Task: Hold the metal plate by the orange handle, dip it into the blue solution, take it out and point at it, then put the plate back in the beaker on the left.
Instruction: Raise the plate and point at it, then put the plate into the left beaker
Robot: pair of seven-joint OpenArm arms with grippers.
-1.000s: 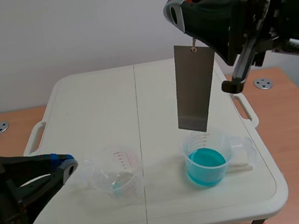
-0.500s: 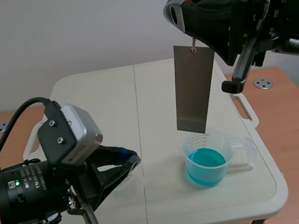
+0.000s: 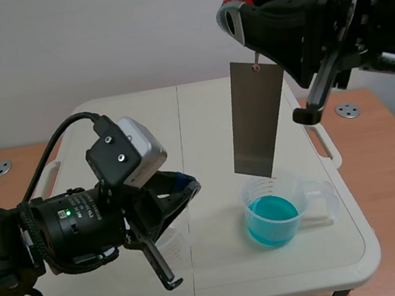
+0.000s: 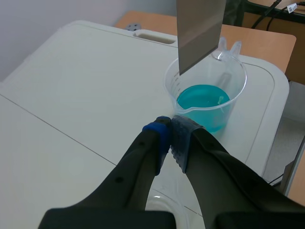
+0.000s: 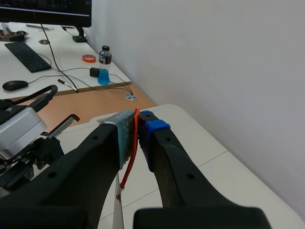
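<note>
Your right tool (image 5: 138,126) is raised high over the right side of the white folding tabletop (image 3: 127,129), fingers pinching the thin orange loop handle (image 5: 132,152) between the pads. The flat grey rectangular metal plate (image 3: 257,120) hangs from that handle, a bit off vertical. Its lower edge is just above the rim of the clear plastic beaker with blue solution (image 3: 272,215), not in the liquid. That beaker stands upright on the tabletop's right half, near the front edge, partly full. Can't tell if the plate is wet.

Your left tool (image 4: 170,133) has its fingers pressed together on nothing, blue pad against grey pad. It hangs in the air over the middle of the tabletop, tips aimed at the plate's lower end and the blue beaker, near them but apart, no contact. The left arm's body with its silver camera box (image 3: 135,154) covers much of the tabletop's left half.

The empty clear plastic beaker (image 3: 175,243) stands on the left half under the left arm, mostly hidden. Only part of its wall and rim shows, and in the left wrist view the rim sits right under the fingers.

Far behind the right tool, on a background tabletop (image 5: 47,67): black keyboard (image 5: 26,56), black mouse (image 5: 14,85), small bottle of blue liquid (image 5: 104,67), orange tape roll (image 5: 87,58)
</note>
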